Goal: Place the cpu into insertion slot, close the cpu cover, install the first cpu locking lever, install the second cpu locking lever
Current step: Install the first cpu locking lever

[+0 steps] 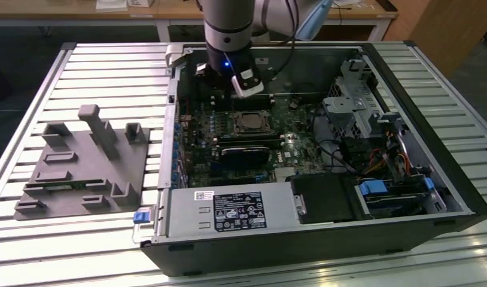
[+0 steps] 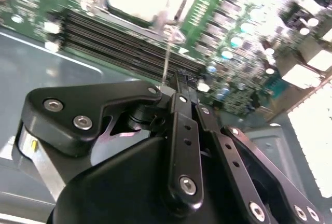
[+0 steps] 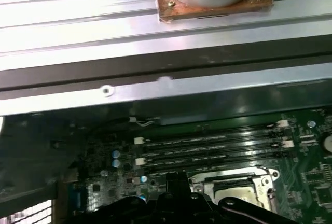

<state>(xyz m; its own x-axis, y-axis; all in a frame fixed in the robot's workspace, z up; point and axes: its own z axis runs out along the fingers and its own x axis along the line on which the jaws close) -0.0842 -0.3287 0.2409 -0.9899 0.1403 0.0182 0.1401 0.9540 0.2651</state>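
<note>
The insertion slot (image 1: pixel 247 122) sits on the green board inside the open computer case, with the silvery cpu cover (image 3: pixel 236 176) lying flat around it. Inside the frame shows a pale square, the cpu (image 3: pixel 232 194). My gripper (image 1: pixel 230 95) hangs just beyond the socket, on its far side in the exterior view. In the second wrist view the black fingers of the gripper (image 2: pixel 178 79) meet at their tips, shut. A thin wire locking lever (image 2: pixel 167 53) stands up right at the fingertips; whether it is pinched I cannot tell. The gripper (image 3: pixel 174 198) is close beside the socket.
Memory slots (image 3: pixel 207 146) run beside the socket, and a long black card (image 1: pixel 245 156) lies on its near side. The case wall (image 3: pixel 166 86) rises close behind my gripper. A grey fixture (image 1: pixel 84 164) stands on the slatted table at the exterior view's left. Drive bays (image 1: pixel 391 194) fill the right.
</note>
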